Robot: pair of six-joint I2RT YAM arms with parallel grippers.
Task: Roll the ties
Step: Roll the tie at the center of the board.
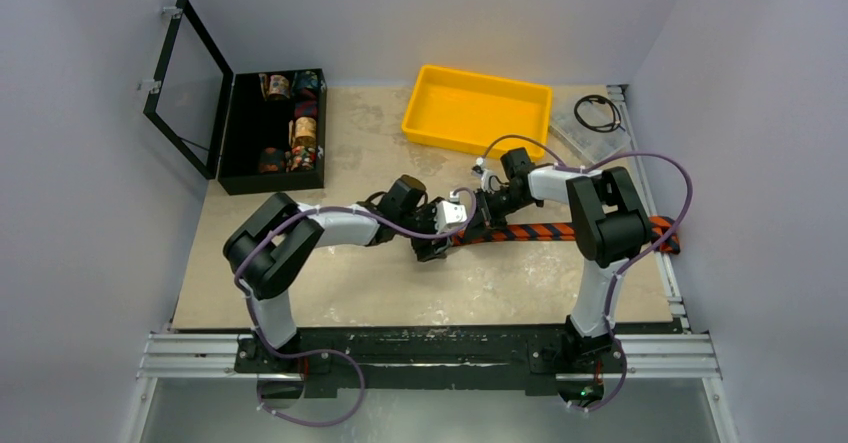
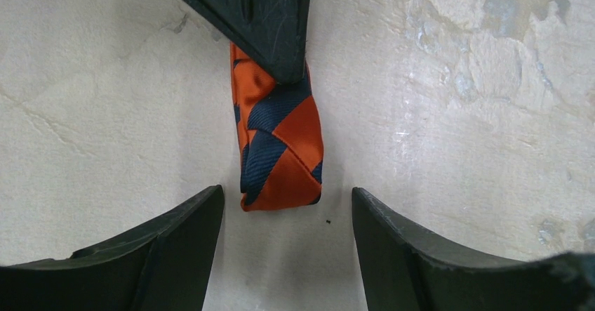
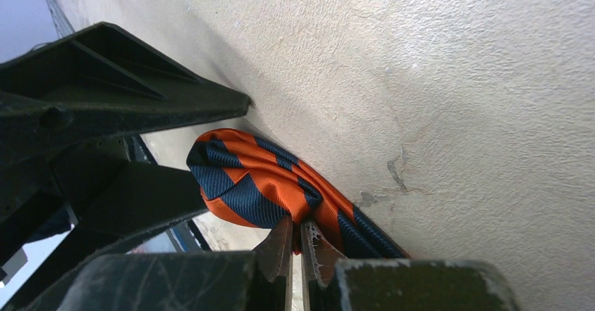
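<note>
Well, nearest the arms lies the pale, speckled bench [image 1: 400, 293]. In the middle of it rests the long, thin cloth tie with orange and dark blue stripes [image 1: 560, 231]. Its long way runs from side to side. Most of it lies flat off to the right, and its left end is curled up small.

The left arm's fingers [image 2: 182, 248] stand wide apart, one on each side of that curled end, not touching it. The right arm's fingers [image 3: 281, 244] are pinched tight on the tie just behind the curl. Both arms are close to it, so the rolling would likely go rightward along the tie.

Farther back sit a yellow plastic tray [image 1: 425, 103] and a black box with its lid up [image 1: 270, 185], holding small cloth rolls.
</note>
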